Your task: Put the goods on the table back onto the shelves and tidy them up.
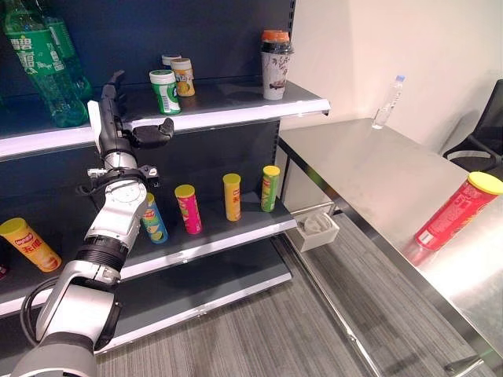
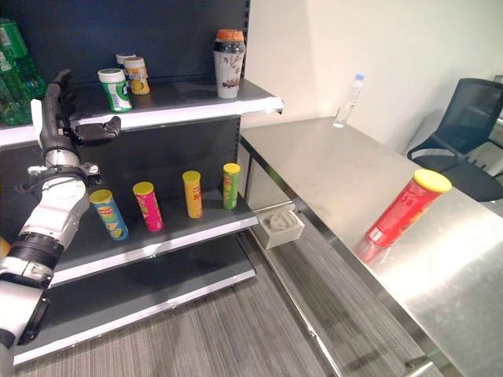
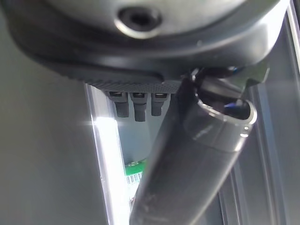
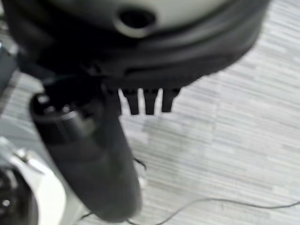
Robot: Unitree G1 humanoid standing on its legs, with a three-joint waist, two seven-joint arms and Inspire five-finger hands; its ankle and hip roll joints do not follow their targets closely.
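Note:
A red tube can with a yellow lid (image 1: 457,210) stands on the steel table (image 1: 369,169) near its right end. My left hand (image 1: 110,118) is raised at the front edge of the upper shelf (image 1: 236,110), open, fingers forward and slightly up and thumb (image 3: 197,159) pointing toward a green-and-white can (image 1: 165,91). It holds nothing. A bit of green label (image 3: 138,171) shows past the thumb. My right hand (image 4: 93,164) hangs open over the grey floor.
The upper shelf also carries green bottles (image 1: 47,63), a yellow can (image 1: 184,77) and a white patterned cup with an orange lid (image 1: 276,64). Several small tubes (image 1: 232,196) stand on the middle shelf. A water bottle (image 1: 387,102) stands at the table's far end, and a chair (image 2: 464,126) beyond.

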